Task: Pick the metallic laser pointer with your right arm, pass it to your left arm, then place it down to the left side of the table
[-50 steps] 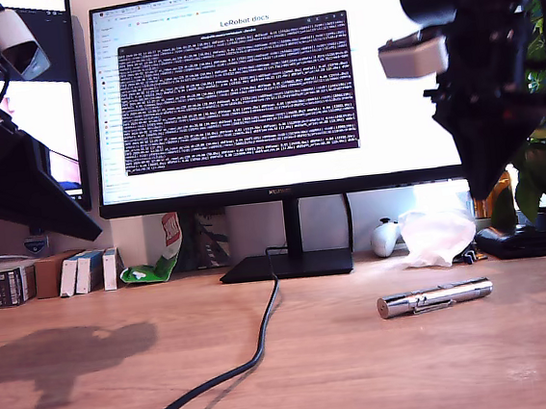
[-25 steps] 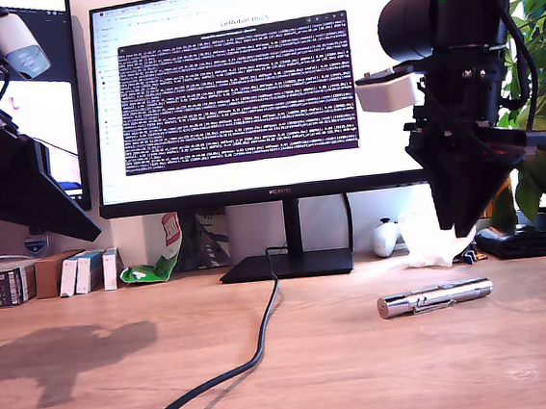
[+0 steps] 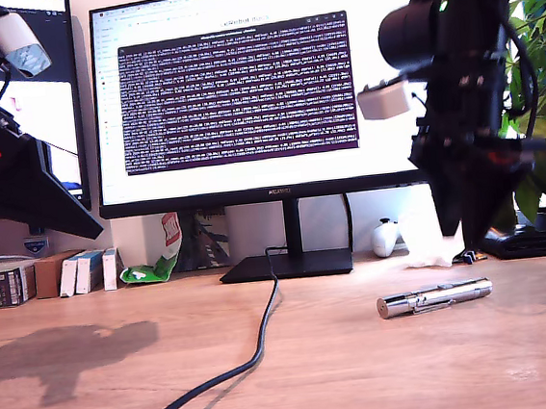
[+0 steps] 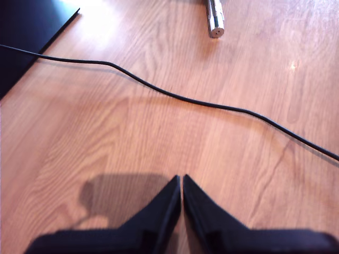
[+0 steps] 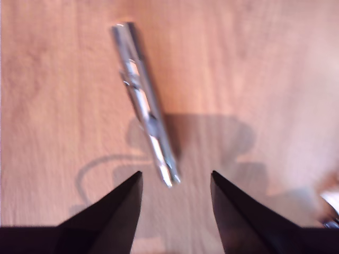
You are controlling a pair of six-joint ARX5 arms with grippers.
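Exterior view: one slim silver metal laser pointer [image 3: 435, 297] lies on the light-brown wooden surface [image 3: 366, 369], near the black monitor foot [image 3: 289, 265]. My second pincer [image 5: 176, 182] hangs spread wide above it; my first pincer [image 4: 181, 182] is closed, empty. One black cable [image 3: 233, 368], cut off.

Metallic laser pointer [image 3: 435, 296] lies flat on counter [image 3: 366, 369], at exterior view's right. My second tool [image 3: 476, 228] hangs above it, apart. Black cable [image 3: 233, 368] runs across counter from monitor foot [image 3: 289, 265].
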